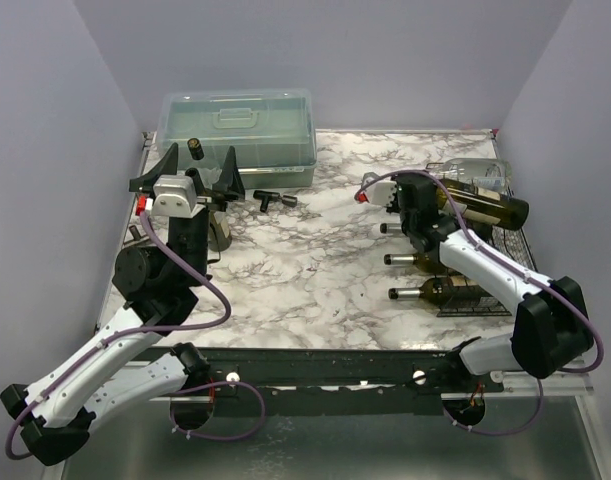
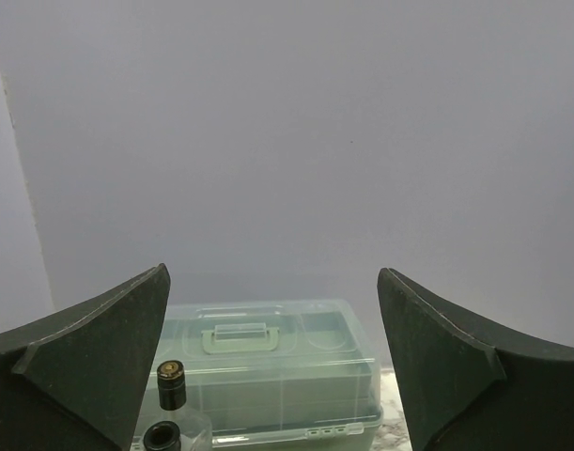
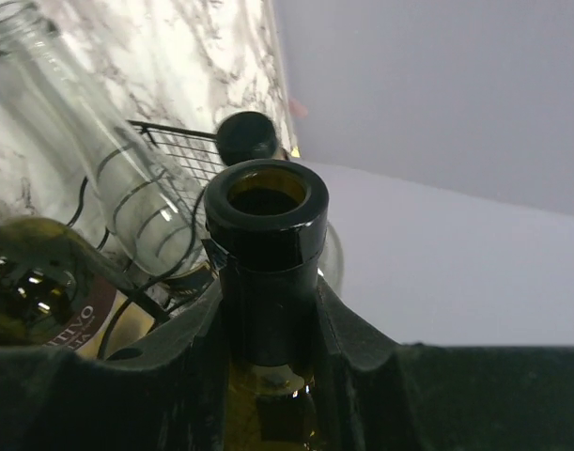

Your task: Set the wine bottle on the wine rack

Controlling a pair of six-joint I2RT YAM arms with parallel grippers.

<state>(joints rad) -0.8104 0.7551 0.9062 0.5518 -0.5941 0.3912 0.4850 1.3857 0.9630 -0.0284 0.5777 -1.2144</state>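
Black thin wire bent into wavy cradles forms the wine rack (image 1: 513,243), which sits at the right edge of the white, grey-veined marble worktop (image 1: 315,270). Over the rack's far half, the right claw (image 1: 425,213) is clenched on the neck of the wine bottle (image 1: 490,209). The bottle is dark glossy glass and lies nearly level above the cradles. Whether it touches the wire cannot be told. In the right wrist view its round open mouth juts out between the matte black fingers (image 3: 362,357).

A clear glass bottle (image 1: 470,170) lies at the rack's far end. Three dark bottles (image 1: 430,261) (image 1: 440,293) rest in the nearer cradles, their necks poking out past the rack's left edge.

Left of the rack runs a broad stretch of bare marble, with only a small black T-shaped piece (image 1: 273,199) on it. Well to the rack's left, the left claw (image 1: 197,160) stands released, its wedge-shaped fingers spread wide. A capped bottle top (image 1: 195,148) shows between them, and a translucent grey-green plastic box (image 1: 275,140) with a moulded handle sits just beyond.
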